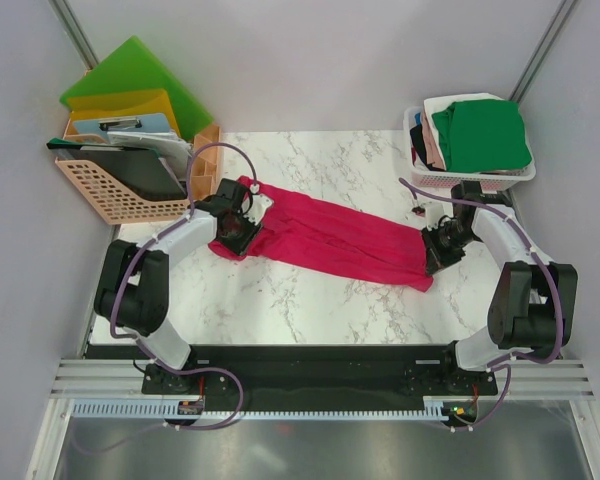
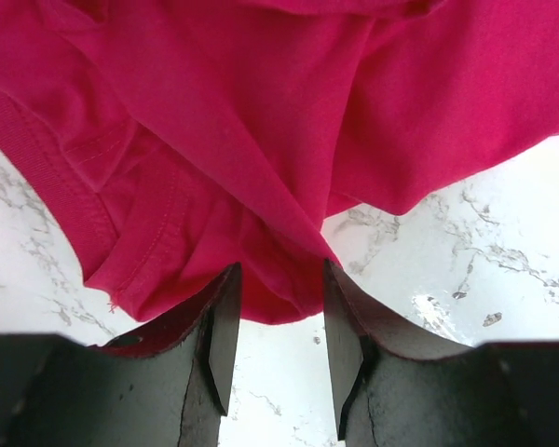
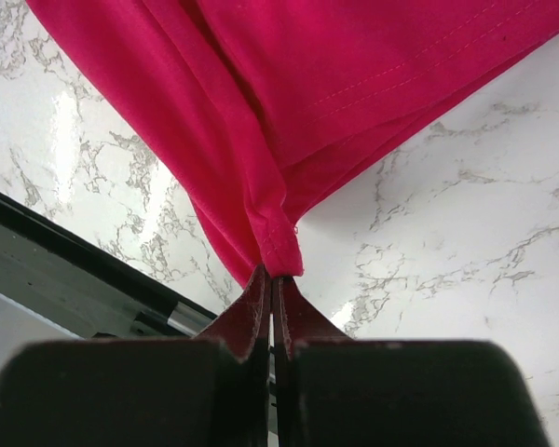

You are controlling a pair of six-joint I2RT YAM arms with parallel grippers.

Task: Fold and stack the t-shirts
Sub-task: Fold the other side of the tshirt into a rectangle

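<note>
- Crimson t-shirt [image 1: 320, 243]: lies on the counter [image 1: 310, 305] as a long, narrow band, stretched between the two end effectors.
- Progress: judged partway. The shirt looks narrowed lengthwise; the crosswise folds and the stacking are not yet done.
- Other t-shirts [image 1: 480, 135]: piled, green on top, in the white basket [image 1: 500, 176] beyond the right end effector.
- Right end effector [image 3: 271, 284]: jaws pressed together, pinching a bunched corner of the shirt at the tips.
- Left end effector [image 2: 278, 298]: jaws parted; the shirt's edge lies between the fingers, unclamped.
</note>
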